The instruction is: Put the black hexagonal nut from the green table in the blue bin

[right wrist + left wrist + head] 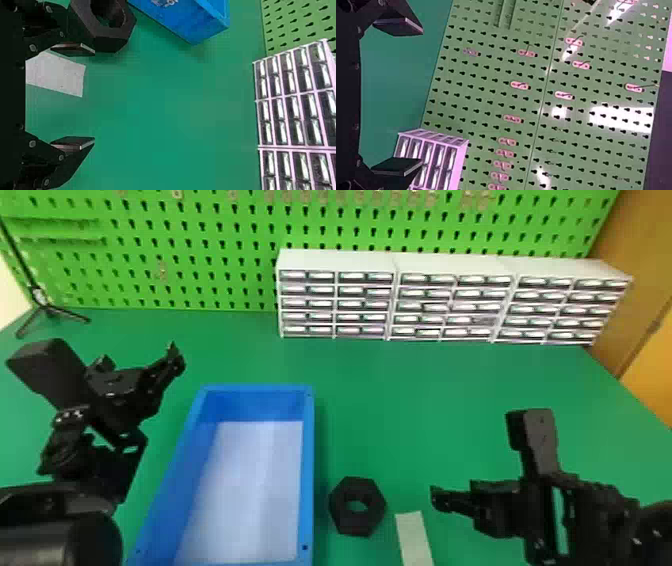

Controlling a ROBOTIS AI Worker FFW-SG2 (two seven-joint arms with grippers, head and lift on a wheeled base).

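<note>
Shows, in head view, the black hexagonal nut (357,524) on green table (425,390), just right of the blue bin (308,470), between left gripper (172,357) and right gripper (440,499). Reveals, in wrist views, both pairs of fingers (71,142) well apart; adds, in left, pegboard hooks (573,41).

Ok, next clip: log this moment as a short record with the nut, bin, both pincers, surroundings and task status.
nut: black hexagonal nut, on the green table, right of the blue bin
bin: blue bin, between the left pincer and the nut
left pincer: left pincer, open, left of the bin
right pincer: right pincer, open and unloaded, right of the nut
surroundings: pale strip right of the nut; drawer units before the green pegboard
status: nut not yet in the bin
</note>
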